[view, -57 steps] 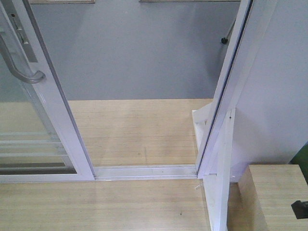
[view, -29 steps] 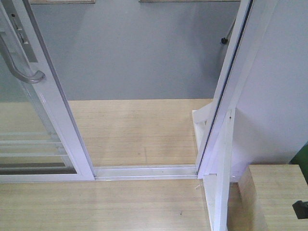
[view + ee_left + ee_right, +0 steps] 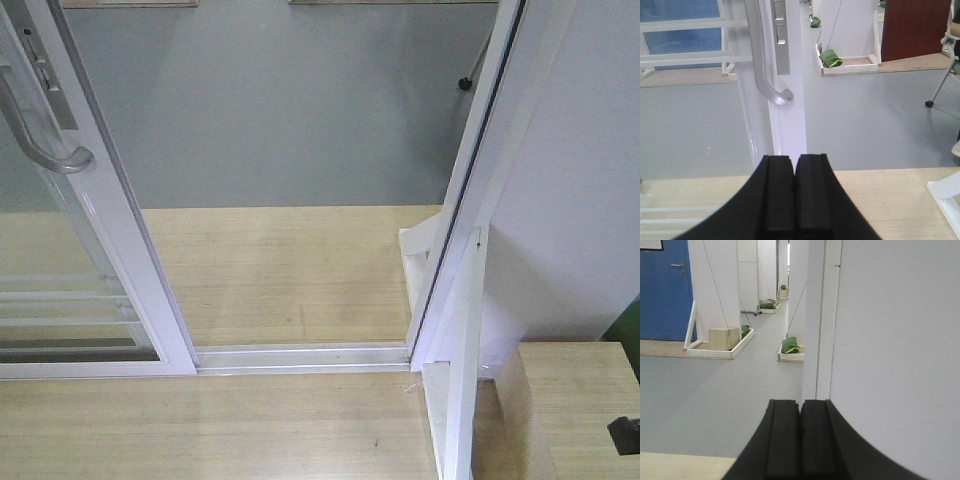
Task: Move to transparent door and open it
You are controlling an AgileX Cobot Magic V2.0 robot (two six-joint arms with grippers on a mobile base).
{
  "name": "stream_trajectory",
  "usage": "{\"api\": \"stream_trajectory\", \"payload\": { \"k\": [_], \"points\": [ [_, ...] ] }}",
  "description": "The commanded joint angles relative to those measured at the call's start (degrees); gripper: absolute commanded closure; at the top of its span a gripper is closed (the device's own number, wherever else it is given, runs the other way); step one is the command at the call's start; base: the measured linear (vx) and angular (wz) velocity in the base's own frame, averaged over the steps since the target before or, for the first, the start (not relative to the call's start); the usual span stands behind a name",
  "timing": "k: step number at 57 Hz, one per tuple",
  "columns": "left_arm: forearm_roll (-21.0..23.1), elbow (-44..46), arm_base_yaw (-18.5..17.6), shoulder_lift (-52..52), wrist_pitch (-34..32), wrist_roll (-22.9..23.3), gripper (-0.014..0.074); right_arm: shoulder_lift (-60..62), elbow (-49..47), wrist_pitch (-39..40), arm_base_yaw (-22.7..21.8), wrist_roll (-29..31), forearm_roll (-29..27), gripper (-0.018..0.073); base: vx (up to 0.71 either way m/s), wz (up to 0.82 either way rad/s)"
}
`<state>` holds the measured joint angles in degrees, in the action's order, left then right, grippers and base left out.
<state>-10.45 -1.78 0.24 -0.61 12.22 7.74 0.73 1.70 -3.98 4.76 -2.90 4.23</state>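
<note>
nearest the lens in the left wrist view, the left gripper (image 3: 795, 195) showed its two black jaws pressed together with nothing between them. the right gripper (image 3: 800, 440) was the same in its own view: jaws pressed together, holding nothing.

just beyond the left jaws, straight ahead and a little above, rose the white frame edge of the transparent door (image 3: 790, 115). its curved pull handle (image 3: 762, 60) hung up and slightly left of the jaws, apart from them, with its hooked lower end turned toward the frame. the handle's long axis ran upright, as did the door stile behind it. the left arm was plainly the nearer one; the right wrist view faced only a white wall panel (image 3: 895, 340) and a corridor, with no transparent door or pull handle in it.

from the front camera, the door (image 3: 120, 240) stood at the left edge, its handle (image 3: 45, 150) at upper left. a floor track (image 3: 300, 355) ran across an open gap to the fixed white post (image 3: 470, 200) on the right. by my reading the door already stood open.

counted: one transparent door, one pull handle, one track, one post, two grippers. beyond the gap lay wood flooring and then grey floor (image 3: 290, 100). farther off, the left wrist view showed green bundles (image 3: 831, 57) and a dark red panel (image 3: 915, 27).
</note>
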Motion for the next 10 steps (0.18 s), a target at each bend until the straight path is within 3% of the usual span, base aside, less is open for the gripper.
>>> {"api": "stream_trajectory", "payload": {
  "k": [1, 10],
  "points": [
    [-0.1, -0.9, -0.2, -0.8, -4.7, 0.1, 0.0596, 0.8, 0.3, 4.3, -0.3, 0.3, 0.1, 0.0561, 0.0, 0.0],
    [-0.1, -0.9, -0.2, -0.8, -4.7, 0.1, 0.0596, 0.8, 0.3, 4.3, -0.3, 0.3, 0.1, 0.0561, 0.0, 0.0]
  ]
}}
